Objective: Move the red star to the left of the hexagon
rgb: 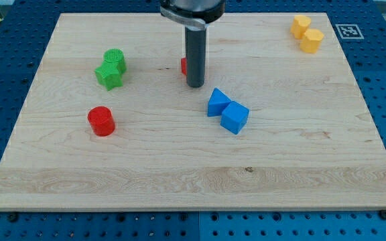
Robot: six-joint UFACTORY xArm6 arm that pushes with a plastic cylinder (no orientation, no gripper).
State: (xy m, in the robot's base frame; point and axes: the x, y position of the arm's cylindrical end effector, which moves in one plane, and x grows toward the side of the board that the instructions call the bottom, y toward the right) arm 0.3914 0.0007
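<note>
My tip (195,85), a bare rod with no hand to clench, touches the mostly hidden red star (184,65) near the tabletop's (179,174) top edge; the hexagon is yellow, at the top right, so pushing rightward seems next.

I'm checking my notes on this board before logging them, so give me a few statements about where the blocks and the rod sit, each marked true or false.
1. My tip stands just right of a red block that the rod mostly hides. True.
2. The two blue blocks lie at the view's top left. False: they lie near the middle, below and right of my tip.
3. The red cylinder stands alone, below the green blocks. True.
4. The two yellow blocks touch the blue ones. False: they sit far apart, at the view's top right.
5. The wooden board holds three green blocks. False: two show.
</note>
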